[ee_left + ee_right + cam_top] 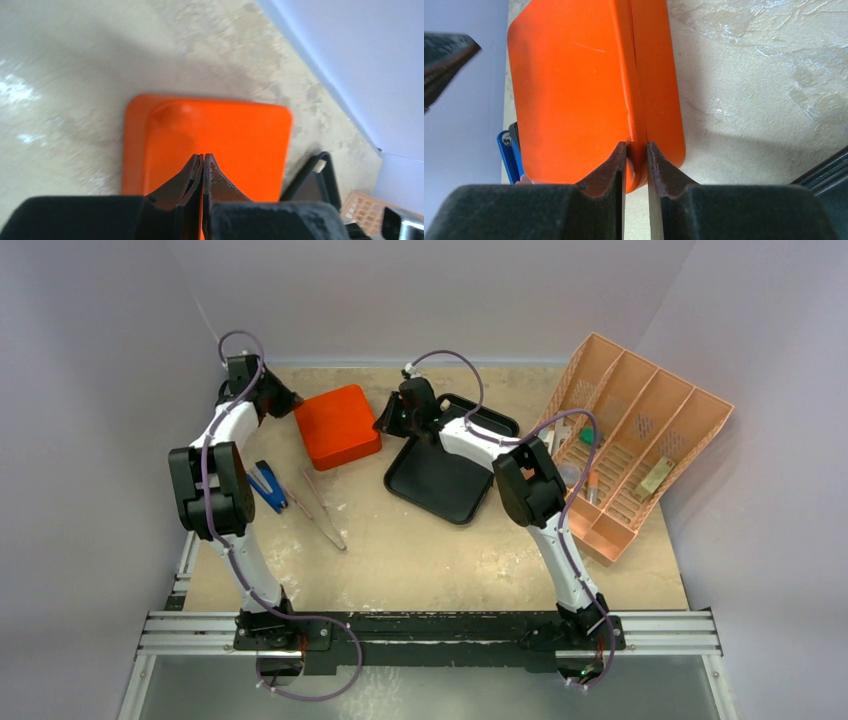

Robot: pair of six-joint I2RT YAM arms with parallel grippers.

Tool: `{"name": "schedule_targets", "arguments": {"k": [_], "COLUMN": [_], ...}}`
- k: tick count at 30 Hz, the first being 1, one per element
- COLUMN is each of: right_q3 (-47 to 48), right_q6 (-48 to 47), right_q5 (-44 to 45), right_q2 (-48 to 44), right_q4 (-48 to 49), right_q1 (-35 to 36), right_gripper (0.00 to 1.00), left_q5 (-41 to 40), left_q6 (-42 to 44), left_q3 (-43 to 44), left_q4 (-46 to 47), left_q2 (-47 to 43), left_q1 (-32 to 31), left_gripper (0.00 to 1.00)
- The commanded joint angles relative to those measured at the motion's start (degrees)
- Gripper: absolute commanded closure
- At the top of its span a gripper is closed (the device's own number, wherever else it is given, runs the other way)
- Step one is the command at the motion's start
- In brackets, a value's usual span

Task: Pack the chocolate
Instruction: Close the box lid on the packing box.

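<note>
Chocolate box seam (636, 75): right wrist only

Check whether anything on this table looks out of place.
No chocolate shows in any view: the box is closed, and what shows of the tray is bare. The rack sits skewed to the table's edges, by the right wall.

Interior of closed orange plastic box (337, 426) concealed, blue stapler (508, 152) mostly hidden behind it, black rectangular tray (831, 167) cropped at frame edge, hold of right gripper (637, 146) on box undetermined, items (656, 476) in peach slotted organiser (690, 435) too small to identify.
</note>
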Motion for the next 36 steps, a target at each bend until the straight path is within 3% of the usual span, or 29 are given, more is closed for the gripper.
{"name": "schedule_targets", "arguments": {"k": [1, 12, 16, 20, 26, 30, 33, 36], "right_q3": [-0.1, 2.9, 2.3, 1.7, 2.1, 2.7, 2.4, 2.6], "right_q6": [-1.9, -3.4, -4.0, -5.0, -4.8, -5.0, -5.4, -5.5], "right_q5": [-0.9, -0.3, 0.3, 0.4, 0.4, 0.9, 1.3, 1.2], "right_q2": [3.0, 4.7, 4.9, 4.3, 3.6, 3.6, 3.5, 3.7], "right_q4": [-9.8, -10.6, -12.2, -12.9, -13.0, -13.4, -13.1, -13.5], "right_q1": [0.8, 1.0, 1.0, 1.0, 1.0, 1.0, 1.0, 1.0], "right_gripper": [0.86, 0.86, 0.85, 0.83, 0.83, 0.83, 0.83, 0.82], "left_q5": [2.6, 11.5, 2.7, 11.1, 3.6, -4.4, -7.2, -8.8], "left_q6": [-2.6, -6.6, 3.8, -2.1, 0.7, 3.9, 4.8, 5.1], "left_q3": [4.4, 10.0, 12.7, 12.1, 25.1, 24.7, 22.6, 19.1], "left_q4": [11.2, 25.0, 8.0, 12.3, 3.4, -0.9, -4.6, -2.5], "left_q2": [1.4, 14.7, 20.7, 20.0, 13.1, 7.8, 7.9, 10.2], "left_q1": [-2.4, -6.4, -8.6, -9.0, -12.1, -13.4, -13.5, -13.5], "left_gripper": [1.0, 1.0, 1.0, 1.0, 1.0, 1.0, 1.0, 1.0]}}
